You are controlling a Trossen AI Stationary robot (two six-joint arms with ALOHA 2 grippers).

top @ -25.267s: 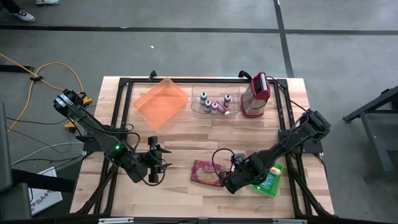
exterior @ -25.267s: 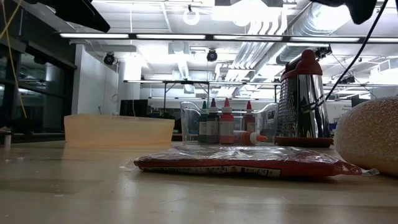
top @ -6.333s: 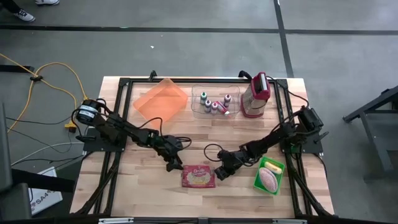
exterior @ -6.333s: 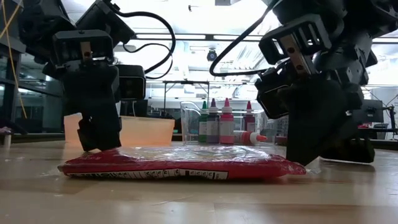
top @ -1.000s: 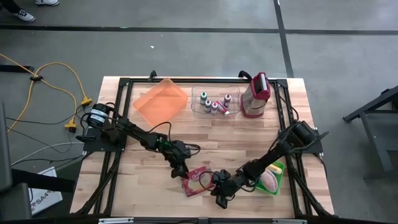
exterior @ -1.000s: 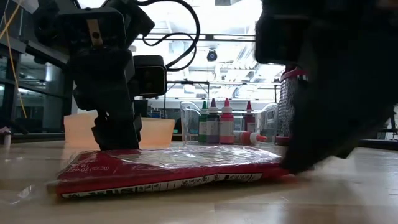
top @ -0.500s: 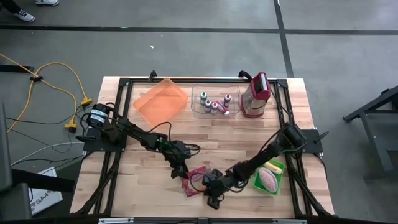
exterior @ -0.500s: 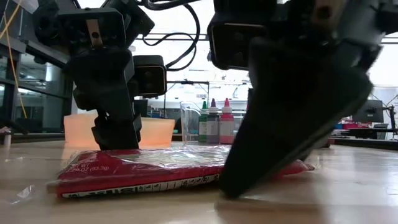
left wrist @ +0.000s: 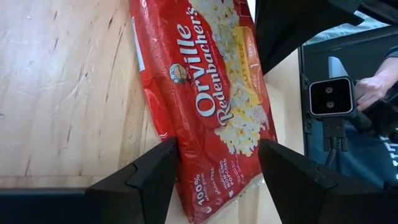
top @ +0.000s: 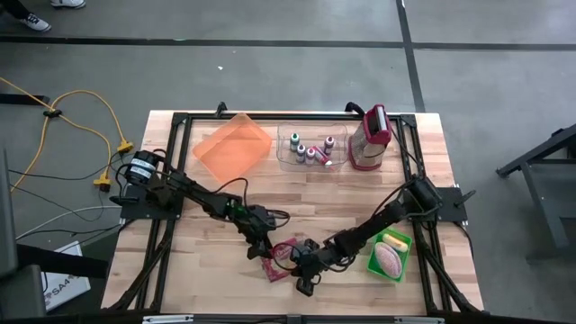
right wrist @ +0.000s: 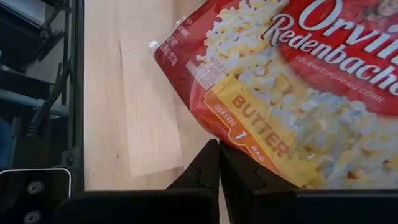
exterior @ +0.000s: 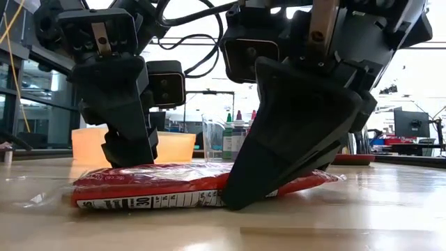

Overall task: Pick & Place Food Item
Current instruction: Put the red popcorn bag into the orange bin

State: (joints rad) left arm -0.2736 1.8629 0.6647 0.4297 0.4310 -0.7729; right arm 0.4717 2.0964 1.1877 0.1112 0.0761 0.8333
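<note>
I judge the pick barely begun: popcorn bag (top: 281, 256) flat near the table's (top: 360, 193) front edge, left gripper (top: 263, 247) straddling it spread, ungrasped, right gripper (top: 306, 268) clenched empty, prying its edge.

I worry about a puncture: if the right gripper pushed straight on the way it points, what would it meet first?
Probably the popcorn bag: the shut right gripper aims at its edge.

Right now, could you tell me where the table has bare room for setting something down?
Bare wood lies in the middle, between the bottle bin and the popcorn bag, and in the front left corner beside the left arm. The back edge is crowded: orange tray, bin, grater. The front centre is crowded too: both grippers meet at the bag, green container alongside.
</note>
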